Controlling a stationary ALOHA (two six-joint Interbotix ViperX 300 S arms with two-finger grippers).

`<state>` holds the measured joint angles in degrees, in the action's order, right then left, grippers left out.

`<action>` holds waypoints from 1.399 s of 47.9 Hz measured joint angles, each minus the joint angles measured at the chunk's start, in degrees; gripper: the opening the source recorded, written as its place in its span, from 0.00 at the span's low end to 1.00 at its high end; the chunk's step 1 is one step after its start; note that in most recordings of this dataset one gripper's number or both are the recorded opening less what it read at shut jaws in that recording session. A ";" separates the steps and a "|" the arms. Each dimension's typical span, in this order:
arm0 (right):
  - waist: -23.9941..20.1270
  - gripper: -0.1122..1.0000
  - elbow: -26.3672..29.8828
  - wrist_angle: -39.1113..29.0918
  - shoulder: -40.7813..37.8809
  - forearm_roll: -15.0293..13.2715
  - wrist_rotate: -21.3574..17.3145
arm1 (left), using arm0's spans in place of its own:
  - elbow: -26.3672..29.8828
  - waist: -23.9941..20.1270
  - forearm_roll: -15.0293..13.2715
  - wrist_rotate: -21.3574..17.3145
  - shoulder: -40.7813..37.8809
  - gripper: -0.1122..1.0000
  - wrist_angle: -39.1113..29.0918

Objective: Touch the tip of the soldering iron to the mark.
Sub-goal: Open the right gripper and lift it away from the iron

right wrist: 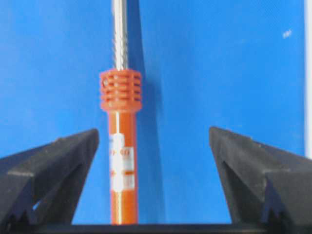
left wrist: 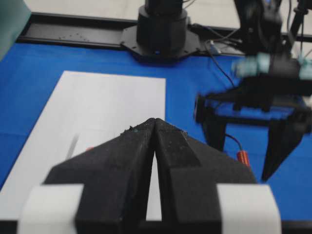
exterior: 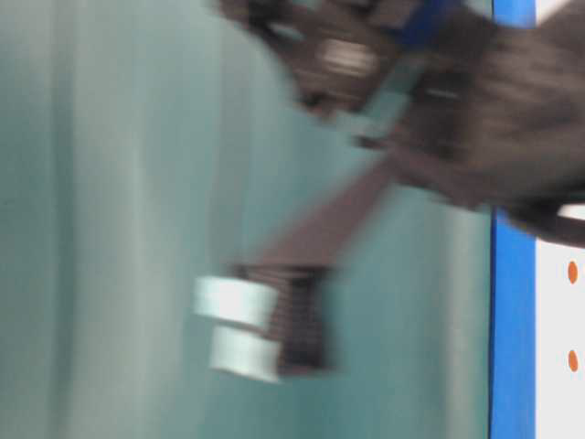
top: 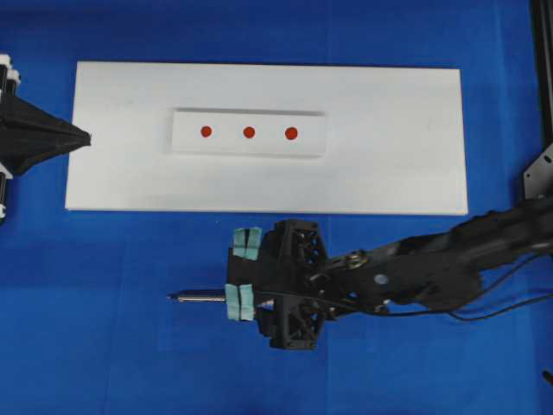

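Overhead, we see a long white board (top: pixel 389 164) lying on the blue surface (top: pixel 104 303), and on it a smaller white rectangular block (top: pixel 249 132) carrying a row of three red dots. The mark (top: pixel 249 132) is the centre dot of that row; nothing touches it.

The soldering iron (top: pixel 197 296) lies flat on the blue surface, just below the board's lower edge and well apart from the mark. Its grey shaft points toward the left of the overhead view, and its handle is hidden there beneath the right arm. In the right wrist view we see the orange-red handle (right wrist: pixel 122 161) with its ribbed collar, the shaft running up out of the picture.

The right tool (top: pixel 243 274) hangs over the iron with its jaws spread wide. In the right wrist view the handle sits between the two black fingers (right wrist: pixel 48 165), nearer the left one, with blue surface visible on either side, so we read no grip.

The left tool (top: pixel 85 137) hangs still, high above the left edge of the board, its tips pressed together and holding nothing, as the left wrist view (left wrist: pixel 154 122) confirms.

The table-level view is too blurred for us to read beyond dark arm shapes.
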<state>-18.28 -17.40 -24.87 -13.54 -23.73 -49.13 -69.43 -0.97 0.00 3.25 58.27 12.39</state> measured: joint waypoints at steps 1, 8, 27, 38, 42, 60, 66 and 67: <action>-0.09 0.87 0.00 -0.70 0.88 -0.09 0.09 | -0.09 0.00 0.00 0.09 0.09 0.10 0.00; -1.14 0.86 0.00 -6.24 7.03 -0.44 0.53 | -0.09 0.00 0.00 0.00 0.44 0.10 -0.09; 1.05 0.86 0.00 -11.43 10.63 -5.01 1.14 | 0.00 0.00 0.00 0.00 0.88 0.10 -0.62; 8.44 0.86 -0.79 -11.51 12.30 -5.80 7.56 | -0.09 0.00 0.00 0.00 0.88 0.10 -0.62; 11.51 0.86 -0.88 -11.34 13.10 -5.71 9.67 | -0.09 0.00 0.00 0.00 0.88 0.10 -0.62; 14.94 0.86 -4.92 -10.55 19.60 -5.71 11.43 | -0.09 0.00 0.00 0.09 0.97 0.10 -0.70; 14.94 0.86 -9.23 -10.55 27.25 -5.80 11.43 | -0.09 0.00 0.00 0.09 0.97 0.10 -0.70; 14.94 0.86 -10.11 -10.55 28.74 -5.80 11.43 | -0.09 0.00 0.00 0.09 1.05 0.10 -0.70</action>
<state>-3.34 -27.51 -35.42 15.21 -29.53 -37.71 -69.52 -0.97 0.00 3.34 59.33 11.69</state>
